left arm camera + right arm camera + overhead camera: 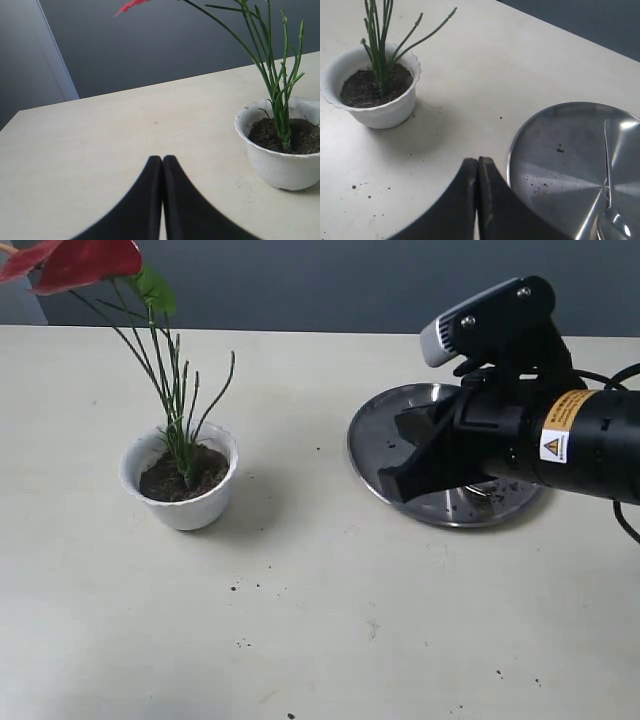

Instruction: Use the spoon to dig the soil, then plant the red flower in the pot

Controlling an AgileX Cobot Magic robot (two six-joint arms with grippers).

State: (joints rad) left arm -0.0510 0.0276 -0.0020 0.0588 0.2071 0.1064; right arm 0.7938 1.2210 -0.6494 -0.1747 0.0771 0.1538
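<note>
Red flower (80,260) stands planted in the pot (190,510). Its bundle of thin green stems goes down into the soil (170,480) near the middle, and the glossy petals lean out toward the far left corner, where the edge of your exterior view cuts them off. The dark soil fills the white scalloped pot almost to its rim. The pot sits upright on the table (300,630), left of centre and well apart from the steel plate (400,405) on the right.

Your right gripper (388,485) has its fingers pressed together and holds nothing. It reaches in from the right over the side of the plate nearest the pot, with its tips pointing toward the pot. It hangs well above the plate without touching it.

In your right wrist view the spoon (607,170) lies on the plate, apart from the fingers. Its thin handle runs across the shiny surface and its bowl is cropped at the frame's edge.

Your left gripper (162,161) is also closed, tip against tip and empty, high over the table with the pot near it.

Dark crumbs (236,587) are scattered on the table in front of the pot, and a few specks lie on the plate.
</note>
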